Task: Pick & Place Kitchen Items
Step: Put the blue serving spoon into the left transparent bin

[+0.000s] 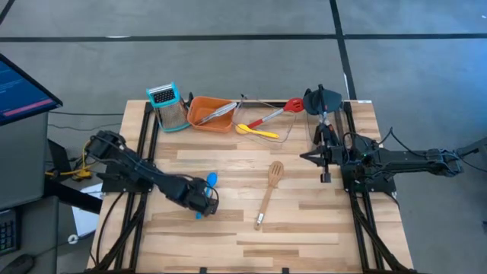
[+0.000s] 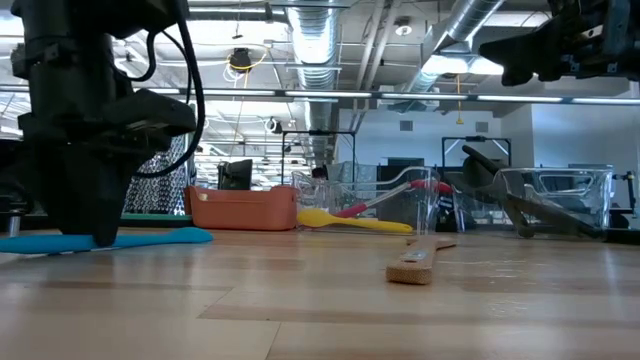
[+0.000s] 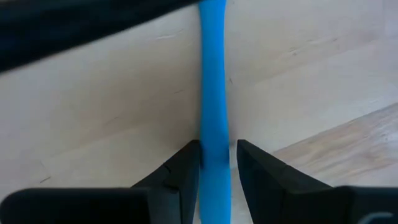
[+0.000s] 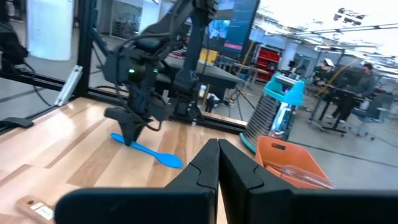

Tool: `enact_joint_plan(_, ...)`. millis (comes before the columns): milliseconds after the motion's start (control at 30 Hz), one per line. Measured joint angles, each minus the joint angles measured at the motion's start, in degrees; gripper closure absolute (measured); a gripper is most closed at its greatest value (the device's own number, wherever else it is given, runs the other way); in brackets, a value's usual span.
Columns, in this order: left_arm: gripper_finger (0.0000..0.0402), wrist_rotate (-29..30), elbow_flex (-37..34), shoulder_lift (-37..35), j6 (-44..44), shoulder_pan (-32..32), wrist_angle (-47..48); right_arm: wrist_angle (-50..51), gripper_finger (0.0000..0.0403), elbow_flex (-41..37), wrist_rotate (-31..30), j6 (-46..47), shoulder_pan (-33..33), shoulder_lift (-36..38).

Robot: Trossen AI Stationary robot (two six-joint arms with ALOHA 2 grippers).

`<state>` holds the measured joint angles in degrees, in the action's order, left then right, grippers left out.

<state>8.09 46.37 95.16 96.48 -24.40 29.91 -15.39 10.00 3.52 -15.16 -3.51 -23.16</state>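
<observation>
Left wrist view: left gripper down on the table, fingers narrow astride the blue spoon handle, lying flat. Likely light, stiff, slick plastic; best pinched mid-handle. Right gripper pressed together, empty, raised near the clear bin.

We see the spoon lying on the table at the left, the left gripper down over its handle. Right of it lies the wooden spatula. Far behind stand the grater and, to its right, the tray.
</observation>
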Motion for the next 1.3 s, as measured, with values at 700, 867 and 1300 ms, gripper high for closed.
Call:
enact_joint_plan(700, 0.0394, 13.6, -2.0, 1.1, -3.5, -3.6, -3.6, 0.2, 0.0403, 0.0, -0.8, -0.3, 0.0, 0.0)
enact_joint_plan(867, 0.0396, 14.0, -2.1, 1.2, -5.5, -3.6, -3.7, 0.2, 0.0403, 0.0, -0.8, -0.3, 0.0, 0.0)
enact_joint_plan(1300, 0.0398, 14.4, -2.2, 0.9, -11.4, -3.0, -3.9, 0.1, 0.0403, 0.0, -0.6, 2.0, 0.0, -0.1)
